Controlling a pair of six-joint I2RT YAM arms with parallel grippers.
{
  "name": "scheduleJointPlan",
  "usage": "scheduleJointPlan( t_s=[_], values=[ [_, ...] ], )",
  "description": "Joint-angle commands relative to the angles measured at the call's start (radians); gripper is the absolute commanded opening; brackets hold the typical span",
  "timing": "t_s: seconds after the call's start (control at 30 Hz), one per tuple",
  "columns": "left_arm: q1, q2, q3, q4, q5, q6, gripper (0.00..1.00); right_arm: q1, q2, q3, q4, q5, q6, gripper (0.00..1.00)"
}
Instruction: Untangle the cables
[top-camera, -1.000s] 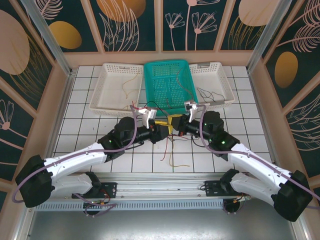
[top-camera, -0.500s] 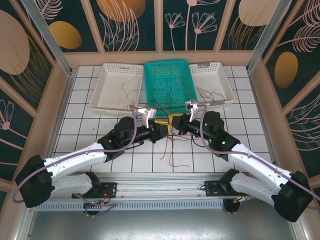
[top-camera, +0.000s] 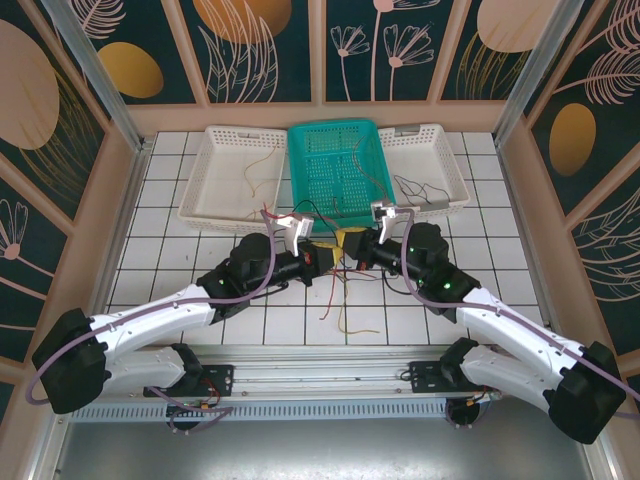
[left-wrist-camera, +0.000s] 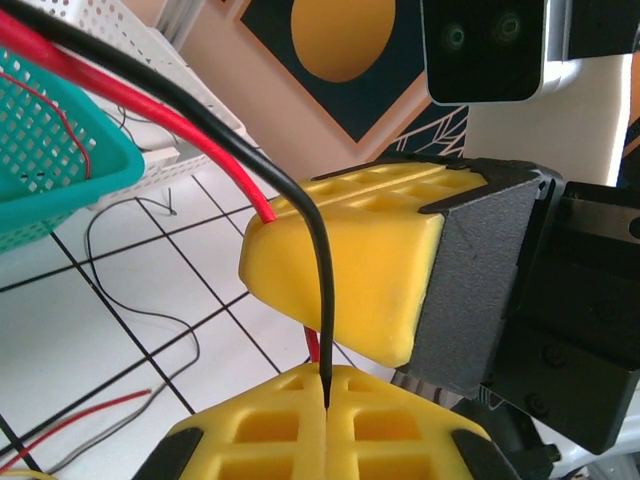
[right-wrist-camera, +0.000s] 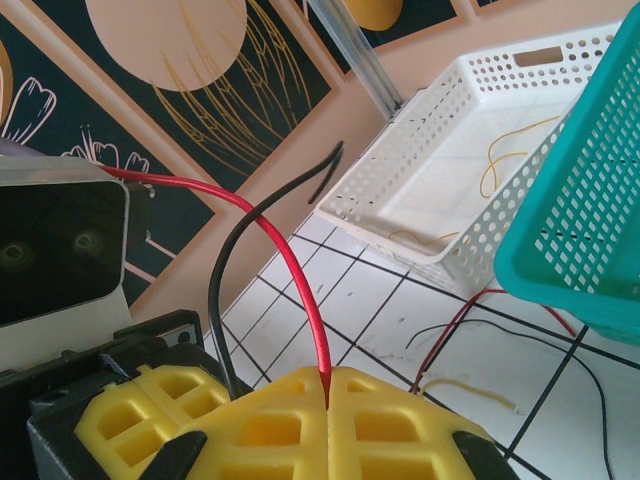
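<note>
**Top view.** Left claw and right claw: tips nearly meeting above mid tabletop. Cables hang and sprawl beneath them, with further strands in the baskets. Which strand I hold is too fine to read here.

**Left wrist.** My left claw is pressed together on the black wire.

**Right wrist.** My right claw pinches the red wire, and the black crosses it.

**Risk, my judgement.** Parting fast could cinch that crossing or slip a strand from the pads.
</note>
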Motion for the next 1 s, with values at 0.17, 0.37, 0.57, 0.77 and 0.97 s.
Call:
scheduleJointPlan(
  t_s=[0.17, 0.37, 0.57, 0.77, 0.97],
  values=[
    [0.003, -0.047, -0.006, -0.020, -0.052, 0.031, 0.00, 0.009, -0.045, 0.036, 0.010, 0.058, 0.001, 0.00],
    [0.003, -0.116, -0.023, -0.104, -0.092, 0.054, 0.00, -0.012, -0.103, 0.049, -0.082, 0.254, 0.006, 0.00],
    [0.002, -0.209, -0.028, -0.239, -0.174, 0.087, 0.00, -0.069, -0.169, 0.069, -0.169, 0.386, 0.010, 0.00],
    [0.002, -0.312, 0.021, -0.460, -0.303, 0.148, 0.00, -0.138, -0.192, 0.149, -0.298, 0.537, -0.017, 0.00],
    [0.002, -0.396, 0.075, -0.635, -0.420, 0.194, 0.00, -0.162, -0.078, 0.277, -0.366, 0.672, -0.079, 0.00]
  ],
)
